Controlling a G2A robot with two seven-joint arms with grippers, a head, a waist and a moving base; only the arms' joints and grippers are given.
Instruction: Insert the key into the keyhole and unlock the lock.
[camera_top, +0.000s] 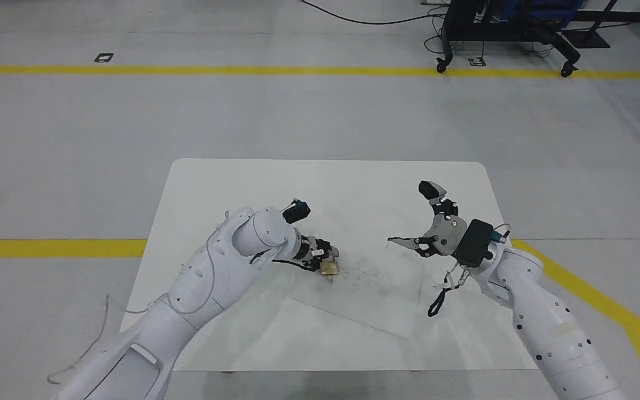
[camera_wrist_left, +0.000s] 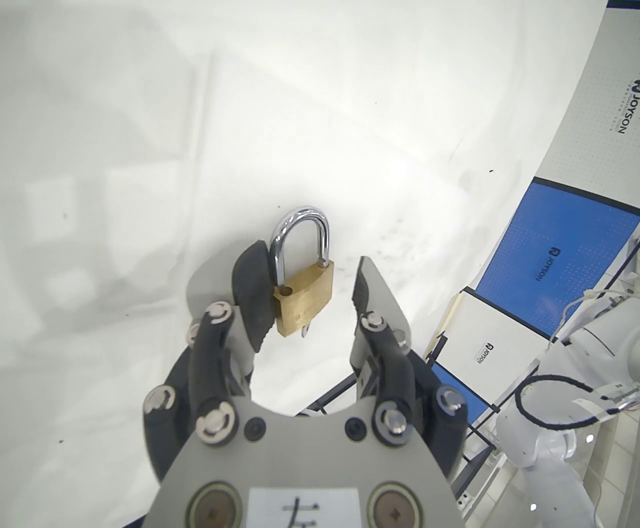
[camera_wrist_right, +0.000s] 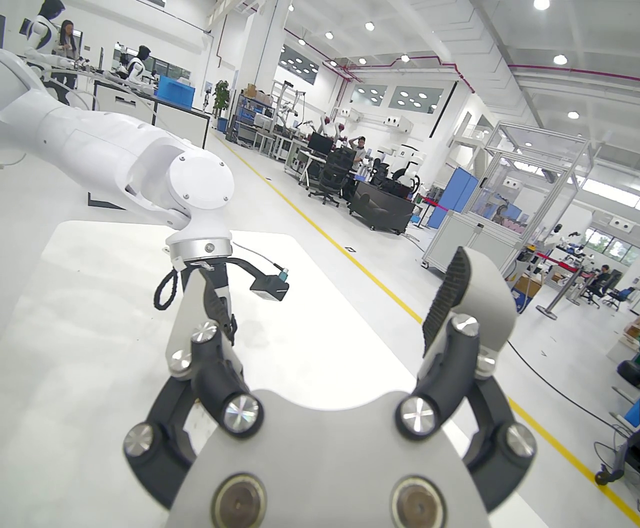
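A brass padlock (camera_wrist_left: 302, 298) with a steel shackle (camera_wrist_left: 305, 225) lies on the white table (camera_top: 250, 190), near its middle (camera_top: 328, 267). One shackle leg sits out of the body, leaving its hole bare. A small metal piece (camera_wrist_left: 305, 330), apparently the key, sticks out of the lock's lower end. My left gripper (camera_wrist_left: 310, 260) is open around the padlock; one black finger pad (camera_wrist_left: 252, 295) touches the brass body, the other stands apart. In the top view the left gripper (camera_top: 322, 250) is just beside the lock. My right gripper (camera_top: 412, 215) hovers open and empty to the right (camera_wrist_right: 340, 280).
A creased clear sheet (camera_top: 360, 300) covers the table's front middle. The table's right edge (camera_top: 505, 260) lies under the right arm. A black wheeled frame (camera_top: 510, 30) stands far off on the floor.
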